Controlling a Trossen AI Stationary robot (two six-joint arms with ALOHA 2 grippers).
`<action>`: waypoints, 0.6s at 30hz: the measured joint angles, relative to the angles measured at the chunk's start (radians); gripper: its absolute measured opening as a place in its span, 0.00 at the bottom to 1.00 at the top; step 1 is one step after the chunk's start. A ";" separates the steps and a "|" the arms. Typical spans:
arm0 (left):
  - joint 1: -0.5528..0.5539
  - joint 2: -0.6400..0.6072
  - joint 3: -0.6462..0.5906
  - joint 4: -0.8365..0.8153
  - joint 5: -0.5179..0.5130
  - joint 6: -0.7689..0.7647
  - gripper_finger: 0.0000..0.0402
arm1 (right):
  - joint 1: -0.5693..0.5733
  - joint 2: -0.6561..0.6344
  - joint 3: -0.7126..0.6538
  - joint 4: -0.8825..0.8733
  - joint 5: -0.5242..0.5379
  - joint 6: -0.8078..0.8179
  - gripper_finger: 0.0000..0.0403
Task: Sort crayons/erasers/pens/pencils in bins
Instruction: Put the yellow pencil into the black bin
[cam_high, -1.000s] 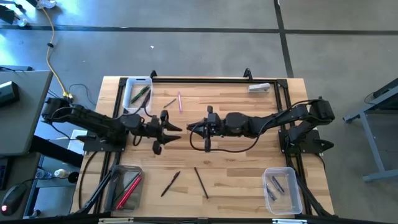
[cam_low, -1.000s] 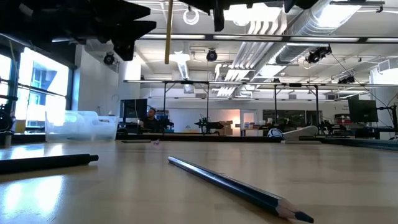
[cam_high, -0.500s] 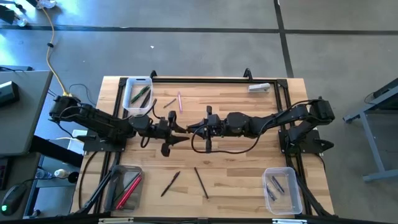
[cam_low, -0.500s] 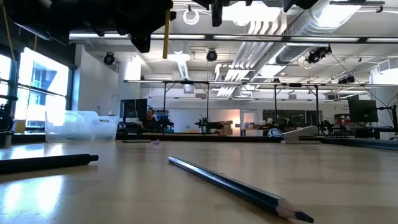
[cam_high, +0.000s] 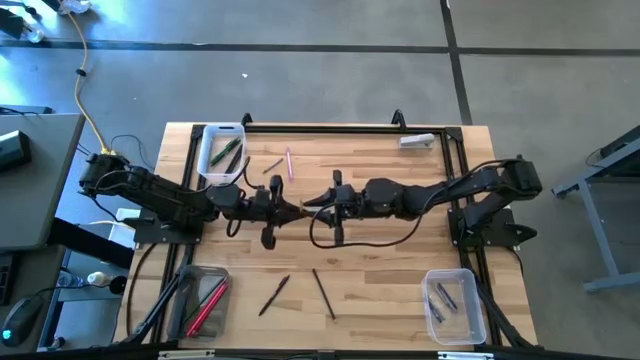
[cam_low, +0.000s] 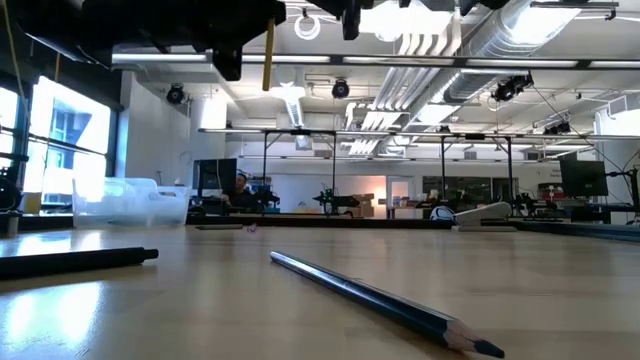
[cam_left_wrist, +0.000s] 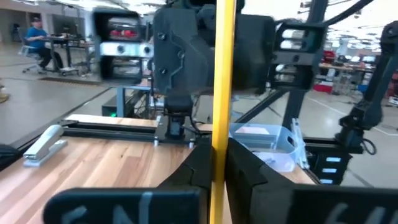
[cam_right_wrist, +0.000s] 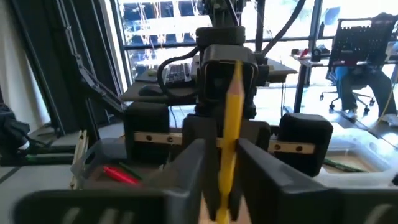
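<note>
Passing yellow pencil mid-air above counter centre, long axis upright. Left pincer clenched on it; right pincer fingers flank it too, apparently loosening. Both arms stretched level, meeting tip to tip; white-rimmed bin lies nearest left arm.

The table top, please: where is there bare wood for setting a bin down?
Bare wood lies between the dark pencil and the grey-tinted bin, and left of the stapler. The centre is crowded: left gripper and right gripper meet on a yellow pencil.
</note>
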 joint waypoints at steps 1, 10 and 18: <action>0.000 0.000 0.000 -0.001 -0.011 -0.002 0.01 | 0.000 -0.014 0.000 -0.018 -0.001 -0.001 0.24; -0.013 -0.110 0.076 -0.361 -0.096 -0.033 0.01 | 0.033 -0.275 0.000 -0.436 0.120 -0.129 0.42; -0.163 -0.182 0.356 -1.156 -0.157 -0.263 0.00 | 0.068 -0.345 -0.008 -0.793 0.327 -0.094 0.11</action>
